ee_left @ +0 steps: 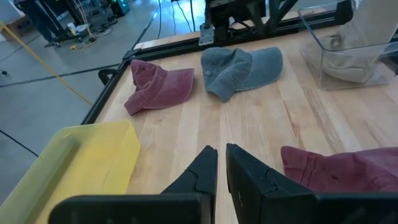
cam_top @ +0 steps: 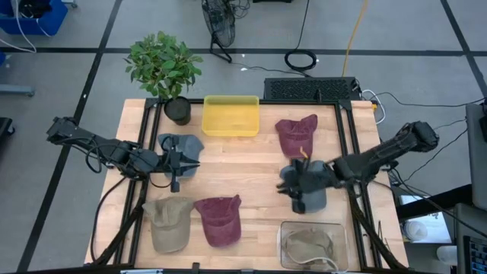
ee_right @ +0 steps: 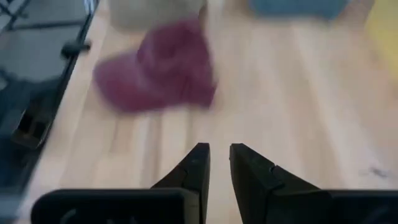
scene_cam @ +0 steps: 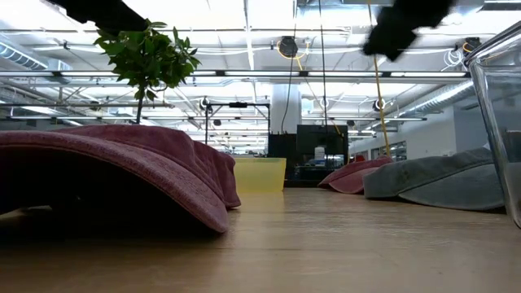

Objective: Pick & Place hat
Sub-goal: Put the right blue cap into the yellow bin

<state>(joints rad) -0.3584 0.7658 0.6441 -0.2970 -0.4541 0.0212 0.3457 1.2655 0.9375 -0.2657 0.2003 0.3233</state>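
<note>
Several caps lie crown-up on the wooden table: a blue-grey one (cam_top: pixel 181 146), a maroon one (cam_top: pixel 297 134), a grey one (cam_top: pixel 309 192), a khaki one (cam_top: pixel 167 222) and a second maroon one (cam_top: pixel 219 219). Another khaki cap lies inside a clear box (cam_top: pixel 288 228). My left gripper (cam_top: pixel 179 162) hovers shut over the blue-grey cap, its fingers (ee_left: pixel 208 163) pointing toward the table's right. My right gripper (cam_top: pixel 294 183) hovers part open over the grey cap's left part, with the near maroon cap (ee_right: pixel 158 65) ahead of it. In the low view both arms show only high above the table.
A yellow bin (cam_top: pixel 230 116) stands at the table's far edge, with a potted plant (cam_top: pixel 163 67) to its left. The clear box sits at the near right corner. Bare wood (cam_top: pixel 243 164) lies between the two grippers. Black frame rails run along the table's sides.
</note>
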